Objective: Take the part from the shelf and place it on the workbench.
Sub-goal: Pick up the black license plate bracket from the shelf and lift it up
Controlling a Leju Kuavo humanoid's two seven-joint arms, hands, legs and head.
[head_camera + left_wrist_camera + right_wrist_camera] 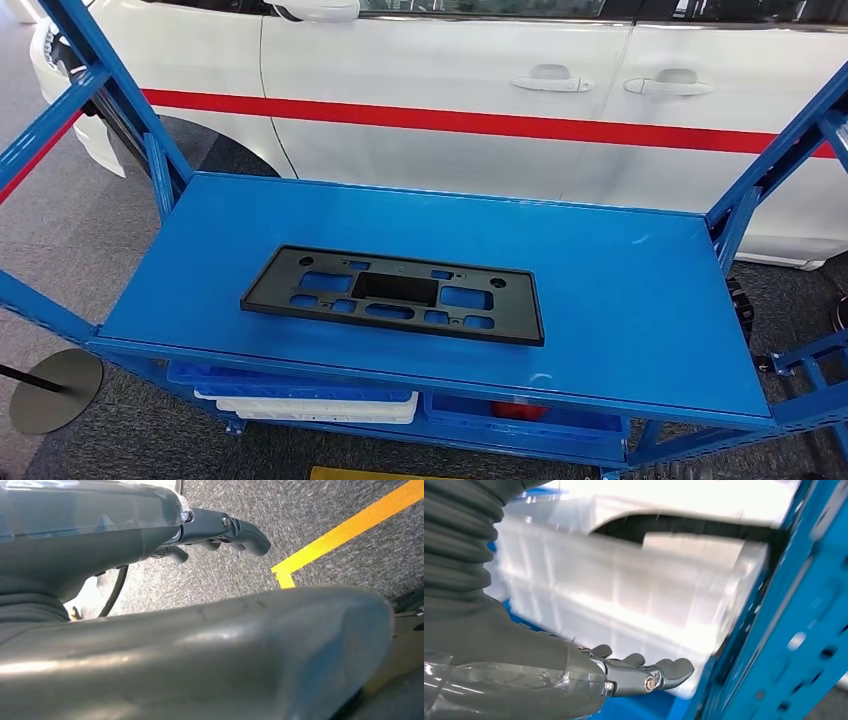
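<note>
A flat black frame-shaped part (392, 293) with several cut-outs lies on the blue bench top (620, 300), left of its middle. No hand touches it. My left hand (200, 530) hangs over grey carpet with its dark fingers (240, 532) stretched out and nothing in them. In the right wrist view my right hand (624, 672) reaches with straight, empty fingers toward a blurred white crate (624, 595). A dark strip (684, 522) runs along the crate's top. What that strip is I cannot tell.
A white car (450, 150) with a red stripe stands right behind the bench. Under the top, a lower level holds a white tray (320, 407) and blue bins (520, 418). Blue uprights (784, 630) flank the crate. A yellow floor line (350, 527) and a round stand base (50, 390) are nearby.
</note>
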